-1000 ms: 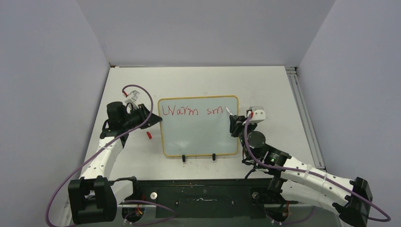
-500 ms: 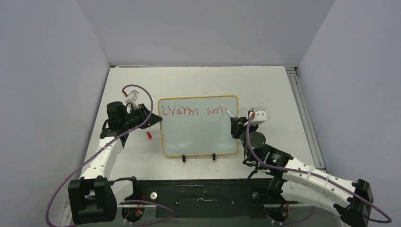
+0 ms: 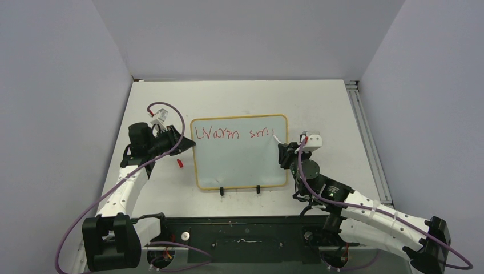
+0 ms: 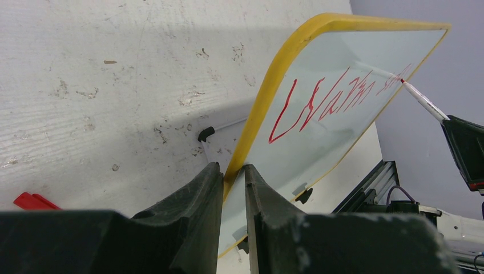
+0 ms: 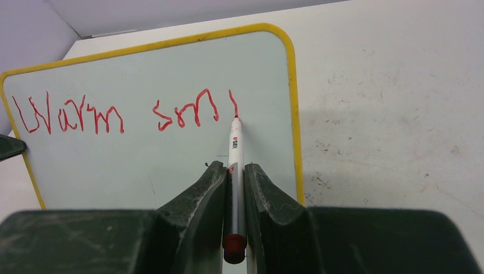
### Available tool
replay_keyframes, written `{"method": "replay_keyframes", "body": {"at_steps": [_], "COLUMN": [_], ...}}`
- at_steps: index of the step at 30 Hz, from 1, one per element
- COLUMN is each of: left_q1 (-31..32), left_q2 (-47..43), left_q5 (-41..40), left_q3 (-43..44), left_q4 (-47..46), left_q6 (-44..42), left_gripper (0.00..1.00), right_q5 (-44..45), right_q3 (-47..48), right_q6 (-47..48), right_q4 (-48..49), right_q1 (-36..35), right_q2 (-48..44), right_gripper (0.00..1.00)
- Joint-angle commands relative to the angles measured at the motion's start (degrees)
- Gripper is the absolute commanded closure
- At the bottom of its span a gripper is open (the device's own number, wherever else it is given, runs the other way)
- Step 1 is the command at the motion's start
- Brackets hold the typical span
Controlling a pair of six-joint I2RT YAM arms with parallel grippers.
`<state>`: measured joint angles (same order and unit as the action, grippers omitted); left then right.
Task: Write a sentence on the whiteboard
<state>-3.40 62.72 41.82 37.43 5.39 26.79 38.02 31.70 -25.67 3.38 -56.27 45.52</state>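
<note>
Both claws loaded, I see: left claw [image 4: 233,171] pinches the whiteboard [image 3: 240,157] by its yellow edge; right claw [image 5: 234,168] grips a red marker [image 5: 234,149], tip touching the sentence [image 5: 97,117] after "Warm sm".

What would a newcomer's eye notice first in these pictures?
First, the pale glossy whiteboard with a yellow frame in the middle of the white table, with red handwritten letters reading "Warm sm" and one more stroke along its top. Next, the right hand shut on a slim white marker, its red tip at the last stroke, and the left hand pinching the board's left edge.
</note>
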Motion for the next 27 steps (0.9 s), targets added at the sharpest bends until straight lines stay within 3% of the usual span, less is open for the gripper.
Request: {"method": "replay_keyframes", "body": {"at_steps": [1,10,27], "left_q1": [0.4,0.4,0.4], "left_q2": [-1.3,-1.3,-0.8], "left_q5": [0.7,0.7,0.5], "left_q3": [2.6,2.6,2.8], "left_q4": [-0.6,-0.7,-0.6], "left_q6": [-0.5,-0.5,-0.6], "left_gripper": [0.81,0.81,0.81], "right_q5": [-0.1,-1.3,-0.8], "right_q3": [-0.7,1.3,3.7], "right_q6": [-0.9,0.6,7.0], "right_q4": [-1.5,-1.2,10.1], "right_q1": [0.3,0.2,0.2], "right_q2": [-0.4,-2.5,1.3], "right_gripper": [0.95,0.95,0.95]}}
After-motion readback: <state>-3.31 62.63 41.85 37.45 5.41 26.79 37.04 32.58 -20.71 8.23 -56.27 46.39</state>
